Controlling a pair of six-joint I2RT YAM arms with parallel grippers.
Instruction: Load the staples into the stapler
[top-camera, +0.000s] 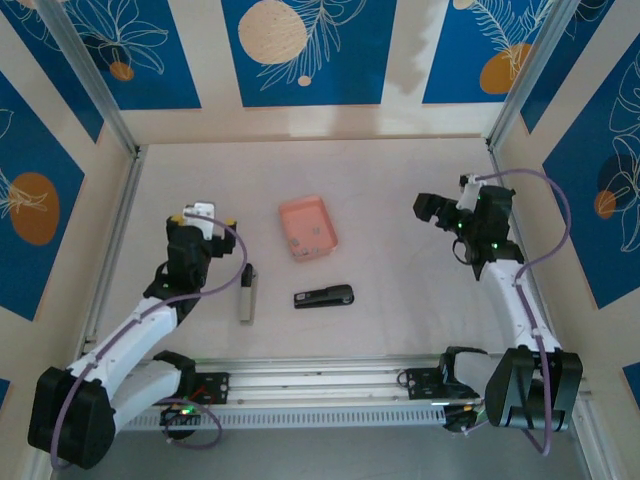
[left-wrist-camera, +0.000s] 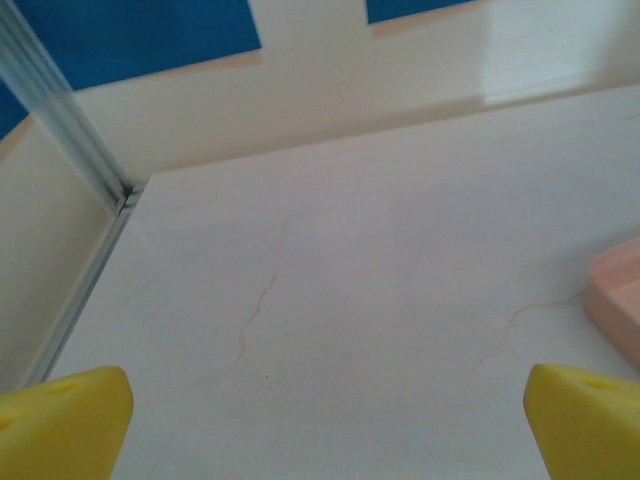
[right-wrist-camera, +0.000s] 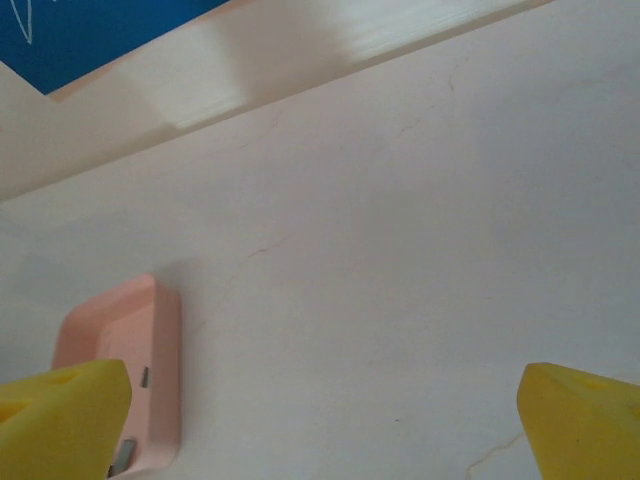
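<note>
**Pale tabletop (top-camera: 400, 320): staples (right-wrist-camera: 143, 377) in pink tray (top-camera: 300, 204), jaws wide**

The staples lay as tiny grey strips inside the pink tray at mid-table. Nearer the arms, apart from it, lay the black stapler (top-camera: 324, 296), with a pale grey bar (top-camera: 247, 292) to its left. The left gripper (top-camera: 203, 218) hovered left of the tray, the right gripper (right-wrist-camera: 320, 430) well to its right; both had jaws spread wide, gripping nothing.

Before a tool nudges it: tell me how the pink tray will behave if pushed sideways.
The pink tray looks shallow and thin-walled, so it is probably light; it should slide on the smooth table rather than tip. The tiny staples lying loose inside may shift or scatter if it is shoved hard.
</note>
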